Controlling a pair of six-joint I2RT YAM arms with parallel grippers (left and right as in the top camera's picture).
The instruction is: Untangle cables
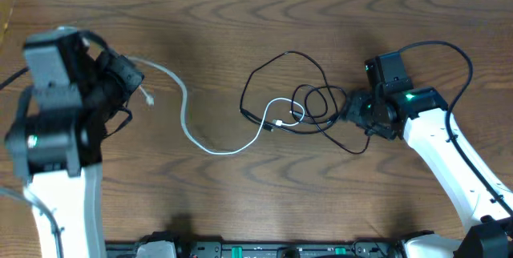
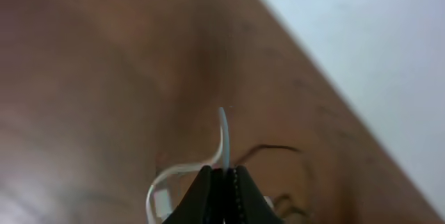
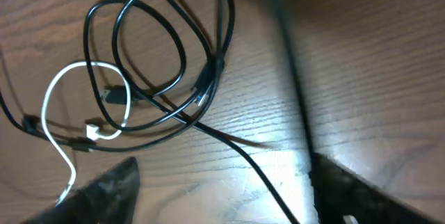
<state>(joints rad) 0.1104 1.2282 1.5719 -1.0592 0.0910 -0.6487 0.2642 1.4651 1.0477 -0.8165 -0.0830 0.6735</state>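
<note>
Left gripper [image 2: 224, 175]: fingers pressed together, pinching the white cable [image 2: 224, 140] close to one end; a short stub of cord stands up past the fingertips; in the overhead view this gripper [image 1: 132, 78] sits at the left of the wooden table [image 1: 240, 210], well apart from the tangle.

White cable [image 1: 186, 118] outward from the pinch: runs right, bends down through a long curve across the middle of the table, rises again to the right and ends in a small loop inside the tangle; its far white plug [image 1: 274, 124] lies at the lower left of the tangle; whether the cord lies over or under the black strands there, cannot tell from above.

Right gripper [image 3: 221, 160]: fingers spread wide, nothing between the pads pinched; one black strand runs across the table through the gap toward the bottom edge of the wrist view; from overhead the gripper [image 1: 351, 112] is low at the right edge of the tangle.

Black cables [image 1: 286, 54]: heaped together mid-table, one wide loop to the upper left, tighter overlapping loops just beside the right gripper; wrist view shows the black cables [image 3: 227, 29] crossing each other several times, with the white loop [image 3: 49, 92] and white plug [image 3: 94, 132] laced among them at the left.
</note>
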